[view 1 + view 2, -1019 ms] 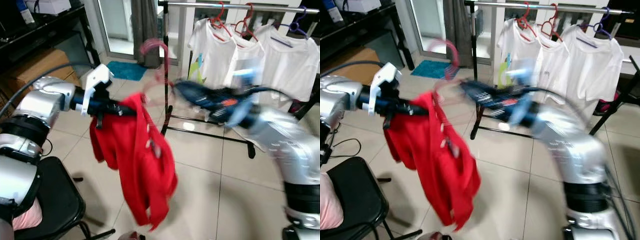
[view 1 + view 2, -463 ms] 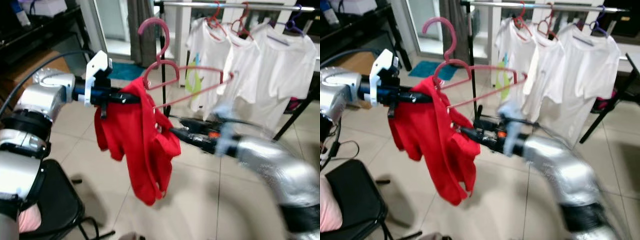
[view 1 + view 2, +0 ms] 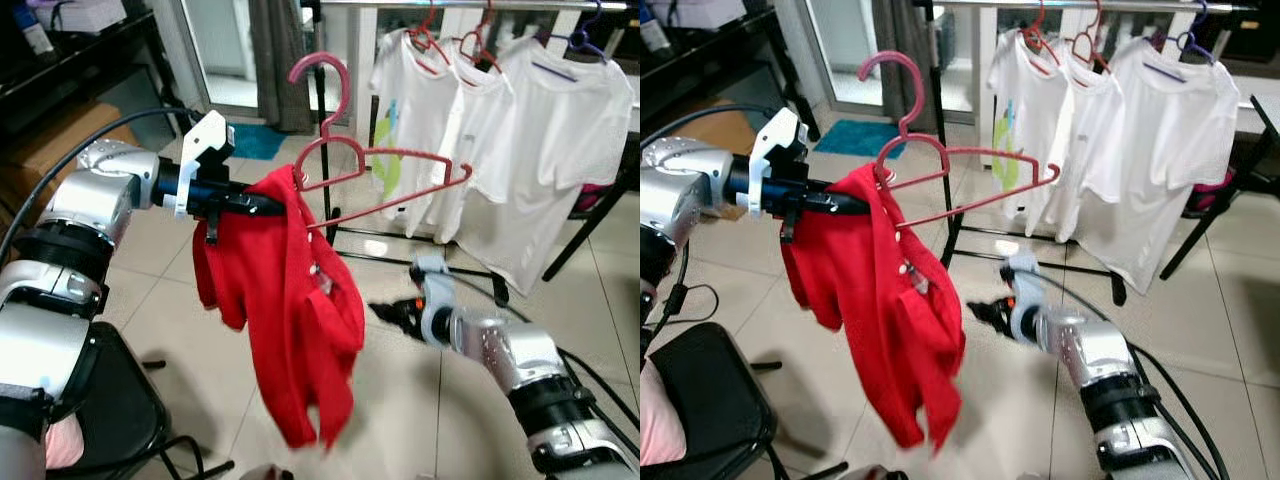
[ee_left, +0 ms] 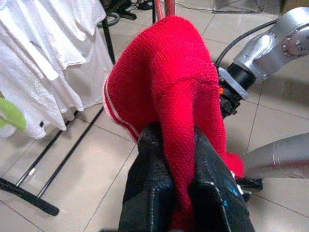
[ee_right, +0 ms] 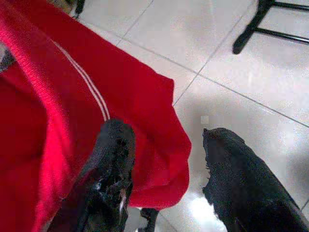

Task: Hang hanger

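A pink hanger (image 3: 385, 172) sits tilted, one shoulder tucked into the collar of a red shirt (image 3: 295, 300), the other end sticking out bare toward the rack. My left gripper (image 3: 258, 204) is shut on the shirt's shoulder and holds it up at chest height; in the left wrist view its fingers (image 4: 154, 166) pinch the red knit. My right gripper (image 3: 985, 311) is low beside the shirt's hem, open; in the right wrist view red cloth (image 5: 96, 96) lies past its spread fingers (image 5: 115, 159). The clothes rail (image 3: 480, 5) runs across the top right.
Three white T-shirts (image 3: 500, 130) hang on the rail on red and purple hangers. The rack's black foot bar (image 3: 430, 265) crosses the tiled floor. A black chair (image 3: 110, 400) with pink cloth stands at lower left. A dark shelf and a cardboard box (image 3: 50, 140) are at far left.
My right arm dropped from hanger height to low by the shirt's hem and pulled back right. The hanger settled, its far end bare. The left gripper kept its hold.
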You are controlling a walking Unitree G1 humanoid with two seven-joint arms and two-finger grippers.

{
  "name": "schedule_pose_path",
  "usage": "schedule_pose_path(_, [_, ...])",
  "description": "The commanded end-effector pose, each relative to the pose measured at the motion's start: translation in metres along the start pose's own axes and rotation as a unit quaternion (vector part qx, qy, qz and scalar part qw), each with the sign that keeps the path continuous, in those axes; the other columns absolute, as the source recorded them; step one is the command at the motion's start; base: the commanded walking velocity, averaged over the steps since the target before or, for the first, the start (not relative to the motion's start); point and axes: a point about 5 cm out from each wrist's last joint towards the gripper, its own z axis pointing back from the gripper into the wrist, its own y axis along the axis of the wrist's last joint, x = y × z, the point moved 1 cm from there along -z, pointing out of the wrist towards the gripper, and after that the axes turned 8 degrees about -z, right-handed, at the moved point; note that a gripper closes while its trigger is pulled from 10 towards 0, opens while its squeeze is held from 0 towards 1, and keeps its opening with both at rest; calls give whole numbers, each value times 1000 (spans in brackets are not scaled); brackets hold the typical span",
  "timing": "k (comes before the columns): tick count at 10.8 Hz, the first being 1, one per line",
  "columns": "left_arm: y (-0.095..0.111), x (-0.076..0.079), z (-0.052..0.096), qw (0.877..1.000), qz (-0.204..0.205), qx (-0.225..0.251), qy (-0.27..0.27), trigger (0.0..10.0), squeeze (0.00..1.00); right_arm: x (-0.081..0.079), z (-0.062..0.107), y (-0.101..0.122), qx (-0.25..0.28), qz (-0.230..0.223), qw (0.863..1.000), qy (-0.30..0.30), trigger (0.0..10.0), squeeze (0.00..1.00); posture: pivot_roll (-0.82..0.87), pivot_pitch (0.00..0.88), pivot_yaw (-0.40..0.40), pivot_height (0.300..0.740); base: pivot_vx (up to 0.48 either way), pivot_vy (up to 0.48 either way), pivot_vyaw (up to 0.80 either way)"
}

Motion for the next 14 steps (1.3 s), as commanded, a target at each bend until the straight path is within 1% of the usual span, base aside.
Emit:
schedule_pose_path(1, [13,-4,5,1000,-19,15,9,0,0,-3,-4,-9,-19,8,1000,12,10000,0,-126,0,144,740,0,0,0])
schedule_pose_path(2, [16,-5,6,999,-21,21,12,0,0,-1,-7,-26,-56,20,998,22,10000,0,-124,0,144,740,0,0,0])
schedule_pose_path(3, [18,-7,10,999,-24,26,18,0,0,7,-8,-45,-89,29,995,12,8588,0,-121,0,142,740,0,0,0])
schedule_pose_path(4, [20,-9,13,999,-25,28,26,0,0,13,-7,-53,-96,19,995,10,3098,0,-120,0,140,740,0,0,0])
schedule_pose_path(5, [20,-10,15,999,-25,29,31,0,0,18,-5,-57,-100,20,995,8,0,0,-119,0,138,740,0,0,0])
schedule_pose_path(6, [19,-9,17,999,-24,29,34,0,0,25,-4,-58,-95,21,995,-1,0,0,-118,0,135,740,0,0,0])
schedule_pose_path(7, [18,-9,18,999,-24,28,33,0,0,30,-4,-51,-59,9,998,-5,0,0,-117,0,132,740,0,0,0])
schedule_pose_path(8, [16,-8,19,999,-24,26,32,0,0,29,-1,-33,-2,-14,1000,8,10000,0,-117,0,128,740,0,0,0])
schedule_pose_path(9, [13,-7,19,999,-23,22,31,0,0,25,8,-14,38,-35,998,47,10000,471,-118,2,128,740,0,0,0])
schedule_pose_path(10, [12,-6,18,999,-22,21,30,0,0,22,11,-7,51,-48,995,67,10000,1000,-119,4,130,740,0,0,0])
schedule_pose_path(12, [11,-5,14,999,-21,22,23,0,0,7,12,3,62,-71,988,120,10000,1000,-121,7,133,740,0,0,0])
schedule_pose_path(13, [11,-5,12,999,-22,24,24,0,0,-10,12,1,49,-66,983,163,10000,1000,-122,8,134,740,0,0,0])
schedule_pose_path(14, [12,-5,11,999,-22,25,24,0,0,-14,11,-1,41,-67,982,172,10000,1000,-121,7,135,740,0,0,0])
